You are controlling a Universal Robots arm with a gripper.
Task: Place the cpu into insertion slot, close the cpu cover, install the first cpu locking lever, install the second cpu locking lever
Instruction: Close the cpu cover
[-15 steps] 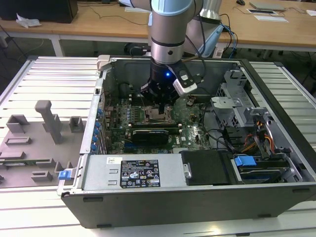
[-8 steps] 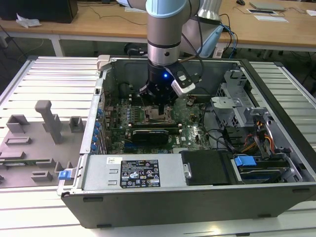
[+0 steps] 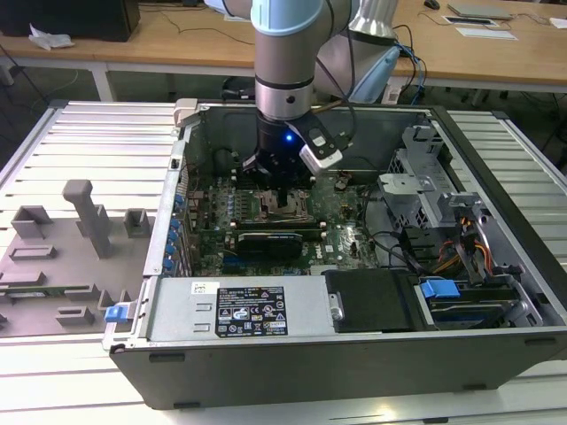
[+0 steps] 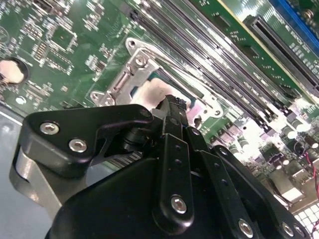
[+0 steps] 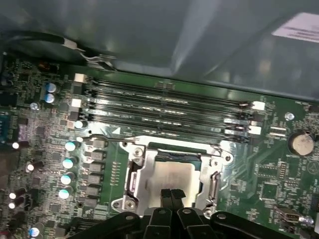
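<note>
Silvery cpu [image 5: 172,175] sits in the insertion slot [image 5: 174,148], framed by the cpu cover [image 5: 135,172]; gripper [image 5: 172,194] fingertips together, gripping nothing.

Arm [image 3: 283,62] upright, end effector [image 5: 172,195] pointing down, closed

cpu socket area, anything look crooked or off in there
Nothing stands out. In the first wrist view the cpu sits square inside the cpu cover, which appears to lie flat around it. The hand, fingers together, is over one edge of the cpu.

One cpu [image 5: 172,175], one cpu cover [image 5: 133,172]
</note>
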